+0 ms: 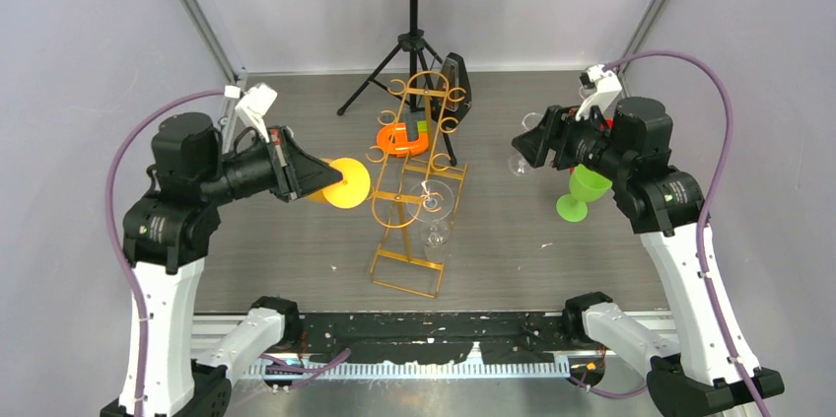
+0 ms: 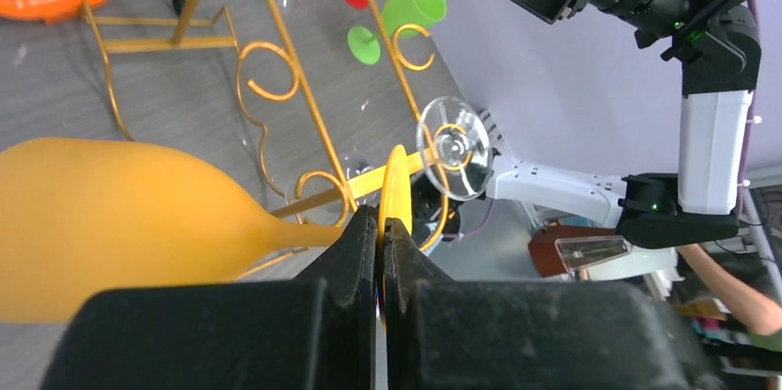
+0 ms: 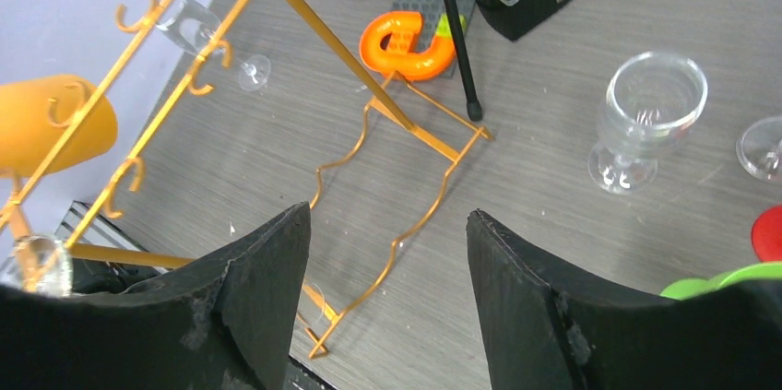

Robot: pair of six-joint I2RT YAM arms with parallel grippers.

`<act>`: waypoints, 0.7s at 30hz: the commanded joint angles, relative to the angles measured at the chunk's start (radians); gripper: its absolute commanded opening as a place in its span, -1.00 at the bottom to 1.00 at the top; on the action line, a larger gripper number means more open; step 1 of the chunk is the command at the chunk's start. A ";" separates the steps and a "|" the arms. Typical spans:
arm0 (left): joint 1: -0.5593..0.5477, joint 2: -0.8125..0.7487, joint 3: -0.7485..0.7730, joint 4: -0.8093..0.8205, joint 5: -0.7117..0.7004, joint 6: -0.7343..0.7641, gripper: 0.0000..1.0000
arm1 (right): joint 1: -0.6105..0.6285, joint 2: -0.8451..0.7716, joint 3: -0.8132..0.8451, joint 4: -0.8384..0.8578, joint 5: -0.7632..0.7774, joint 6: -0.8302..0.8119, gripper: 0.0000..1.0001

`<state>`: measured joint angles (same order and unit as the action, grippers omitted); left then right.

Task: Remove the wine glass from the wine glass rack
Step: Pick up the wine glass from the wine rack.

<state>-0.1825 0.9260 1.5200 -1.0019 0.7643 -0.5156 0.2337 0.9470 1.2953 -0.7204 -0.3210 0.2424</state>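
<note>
The gold wire wine glass rack (image 1: 406,202) stands mid-table and also shows in the left wrist view (image 2: 277,86) and the right wrist view (image 3: 406,215). My left gripper (image 1: 333,178) is shut on the foot (image 2: 396,189) of a yellow-orange wine glass (image 1: 347,182), held upside down just left of the rack, its bowl (image 2: 111,224) pointing down. A clear wine glass (image 1: 435,202) hangs upside down on the rack rails, foot up (image 2: 453,147). My right gripper (image 1: 522,146) is open and empty right of the rack; its jaws (image 3: 387,242) stand wide above the table.
A green glass (image 1: 584,190), a red one behind it and clear glasses (image 3: 645,118) stand on the table at the right. An orange curved toy (image 1: 402,138), a black tripod music stand (image 1: 414,42) and a black block (image 1: 455,82) sit behind the rack.
</note>
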 commanded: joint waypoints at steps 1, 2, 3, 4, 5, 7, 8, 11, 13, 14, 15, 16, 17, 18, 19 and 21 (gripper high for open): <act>0.005 -0.027 0.109 -0.016 -0.025 0.071 -1.00 | 0.004 -0.003 0.104 0.068 -0.052 0.022 0.39; 0.006 -0.027 0.125 -0.018 -0.025 0.080 -1.00 | 0.005 -0.002 0.112 0.071 -0.076 0.025 0.39; 0.006 -0.029 0.138 -0.023 -0.025 0.087 -1.00 | 0.005 0.003 0.127 0.073 -0.089 0.031 0.39; 0.006 -0.029 0.149 -0.026 -0.024 0.094 -1.00 | 0.004 0.004 0.134 0.075 -0.113 0.035 0.39; 0.006 -0.029 0.161 -0.029 -0.023 0.100 -1.00 | 0.003 0.007 0.146 0.077 -0.128 0.043 0.39; 0.006 -0.027 0.181 -0.032 -0.015 0.117 -1.00 | 0.004 0.008 0.162 0.081 -0.137 0.054 0.39; 0.005 -0.027 0.191 -0.033 -0.008 0.125 -1.00 | 0.004 0.009 0.168 0.085 -0.143 0.058 0.39; -0.007 -0.026 0.223 -0.033 -0.011 0.171 -1.00 | 0.007 0.020 0.210 0.090 -0.188 0.071 0.37; -0.028 -0.026 0.253 -0.038 -0.027 0.209 -1.00 | 0.024 0.039 0.251 0.080 -0.199 0.075 0.36; -0.046 -0.022 0.272 -0.049 -0.044 0.229 -1.00 | 0.049 0.047 0.265 0.069 -0.200 0.074 0.36; -0.068 -0.009 0.307 -0.065 -0.066 0.251 -1.00 | 0.064 0.065 0.296 0.064 -0.197 0.073 0.36; -0.085 0.000 0.330 -0.080 -0.084 0.267 -1.00 | 0.103 0.074 0.312 0.053 -0.194 0.070 0.36; -0.105 0.009 0.352 -0.089 -0.100 0.282 -1.00 | 0.123 0.095 0.343 0.049 -0.187 0.070 0.36; -0.121 0.016 0.367 -0.094 -0.112 0.296 -1.00 | 0.162 0.105 0.359 0.042 -0.183 0.069 0.36; -0.137 0.022 0.381 -0.101 -0.122 0.311 -1.00 | 0.180 0.125 0.385 0.041 -0.173 0.071 0.36; -0.175 0.036 0.413 -0.125 -0.156 0.347 -1.00 | 0.217 0.144 0.414 0.047 -0.171 0.082 0.36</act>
<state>-0.3027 0.9356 1.8675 -1.0946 0.6807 -0.2722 0.3893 1.0595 1.6283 -0.6880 -0.4847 0.3035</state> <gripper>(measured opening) 0.002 0.683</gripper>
